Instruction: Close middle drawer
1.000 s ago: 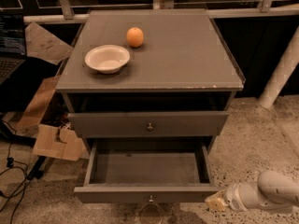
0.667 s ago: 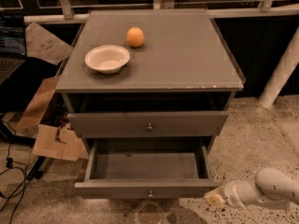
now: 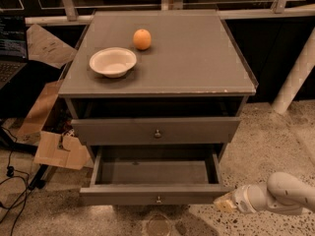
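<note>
The middle drawer (image 3: 156, 194) is pulled far out of the grey cabinet (image 3: 197, 58). Its wide shallow grey box is open to view, and a small round knob (image 3: 158, 199) sits at the centre of its front. My gripper (image 3: 225, 203) is at the lower right, its yellowish tip right at the right end of the drawer front, touching or nearly so. The white arm (image 3: 285, 195) reaches in from the right edge. The drawer above (image 3: 156, 130), also with a knob, stands nearly shut.
A white bowl (image 3: 112, 61) and an orange (image 3: 142, 39) sit on the cabinet top. Cardboard pieces (image 3: 56, 149) and cables (image 3: 12, 191) lie on the floor to the left. A white post (image 3: 295, 77) leans at the right. A round floor mark (image 3: 158, 226) lies below the drawer.
My gripper has moved a little toward the cabinet, along with the right end of the drawer front. The drawer front looks slightly closer to the cabinet.
</note>
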### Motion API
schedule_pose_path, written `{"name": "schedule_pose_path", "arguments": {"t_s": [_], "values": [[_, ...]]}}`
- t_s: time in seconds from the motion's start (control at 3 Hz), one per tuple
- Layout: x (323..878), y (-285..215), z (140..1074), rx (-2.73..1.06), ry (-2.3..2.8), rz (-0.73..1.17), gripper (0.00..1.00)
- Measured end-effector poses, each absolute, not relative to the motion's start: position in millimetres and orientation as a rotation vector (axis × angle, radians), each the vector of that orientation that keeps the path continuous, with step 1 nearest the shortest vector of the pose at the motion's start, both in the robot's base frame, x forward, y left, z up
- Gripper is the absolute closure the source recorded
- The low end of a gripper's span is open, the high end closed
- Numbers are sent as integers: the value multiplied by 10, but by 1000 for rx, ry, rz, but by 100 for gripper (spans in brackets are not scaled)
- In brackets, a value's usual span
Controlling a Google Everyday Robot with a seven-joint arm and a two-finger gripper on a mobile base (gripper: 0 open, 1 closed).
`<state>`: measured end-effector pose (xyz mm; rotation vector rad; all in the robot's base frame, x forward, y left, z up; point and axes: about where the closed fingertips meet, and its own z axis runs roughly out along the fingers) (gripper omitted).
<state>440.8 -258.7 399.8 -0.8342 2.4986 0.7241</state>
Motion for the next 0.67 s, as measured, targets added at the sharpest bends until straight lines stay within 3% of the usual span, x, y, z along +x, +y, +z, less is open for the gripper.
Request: {"name": "schedule_pose_path", "arguments": {"t_s": [0.67], "values": [[4604,-2578,4014,-820,2505,678,100]]}}
